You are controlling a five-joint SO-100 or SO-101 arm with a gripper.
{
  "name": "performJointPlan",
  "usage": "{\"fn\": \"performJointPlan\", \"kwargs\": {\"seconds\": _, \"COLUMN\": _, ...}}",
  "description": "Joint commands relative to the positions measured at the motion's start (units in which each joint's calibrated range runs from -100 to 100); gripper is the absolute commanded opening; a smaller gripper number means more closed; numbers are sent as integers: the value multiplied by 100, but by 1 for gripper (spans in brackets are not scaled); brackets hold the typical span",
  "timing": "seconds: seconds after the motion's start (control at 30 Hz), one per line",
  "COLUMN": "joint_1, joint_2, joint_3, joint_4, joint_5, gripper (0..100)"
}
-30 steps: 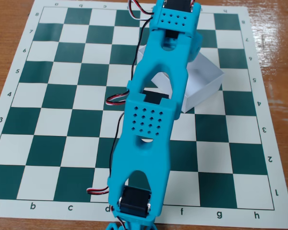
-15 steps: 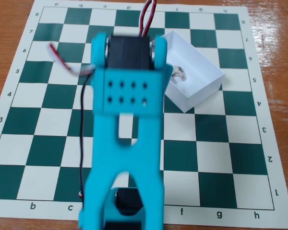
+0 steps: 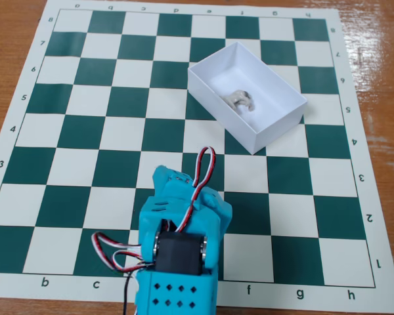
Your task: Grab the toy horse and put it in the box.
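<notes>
The toy horse [image 3: 240, 99], tiny and pale grey-white with darker patches, lies inside the white box [image 3: 274, 126] at the upper right of the chessboard in the fixed view. The box sits at an angle to the squares. My cyan arm is folded back at the bottom edge of the picture, well clear of the box. Its gripper [image 3: 187, 191] is seen from above as a bunched cyan shape under red, white and black wires. The fingers are hidden beneath it, so its state does not show. Nothing is seen held.
A green and cream chessboard mat [image 3: 65, 157] covers most of a brown wooden table [image 3: 381, 59]. The arm's servo block [image 3: 179, 252] and perforated link [image 3: 174, 295] stand over the bottom rows near columns d and e.
The arm has pulled back from over the box towards the bottom edge and folded up. The box and the horse inside it, covered a second ago, are now fully in sight.
</notes>
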Motion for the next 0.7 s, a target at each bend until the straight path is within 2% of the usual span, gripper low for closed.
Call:
{"fn": "performJointPlan", "kwargs": {"seconds": 0.0, "joint_1": -129, "joint_2": -41, "joint_3": 788, "joint_4": -510, "joint_5": 10, "gripper": 29}}
{"fn": "performJointPlan", "kwargs": {"seconds": 0.13, "joint_1": -500, "joint_2": -41, "joint_3": 988, "joint_4": -510, "joint_5": -274, "gripper": 29}}
{"fn": "performJointPlan", "kwargs": {"seconds": 0.27, "joint_1": -821, "joint_2": -41, "joint_3": 988, "joint_4": -369, "joint_5": -259, "gripper": 29}}
{"fn": "performJointPlan", "kwargs": {"seconds": 0.5, "joint_1": -829, "joint_2": -41, "joint_3": 988, "joint_4": 262, "joint_5": -254, "gripper": 29}}
{"fn": "performJointPlan", "kwargs": {"seconds": 0.67, "joint_1": -821, "joint_2": -41, "joint_3": 988, "joint_4": 262, "joint_5": -264, "gripper": 29}}
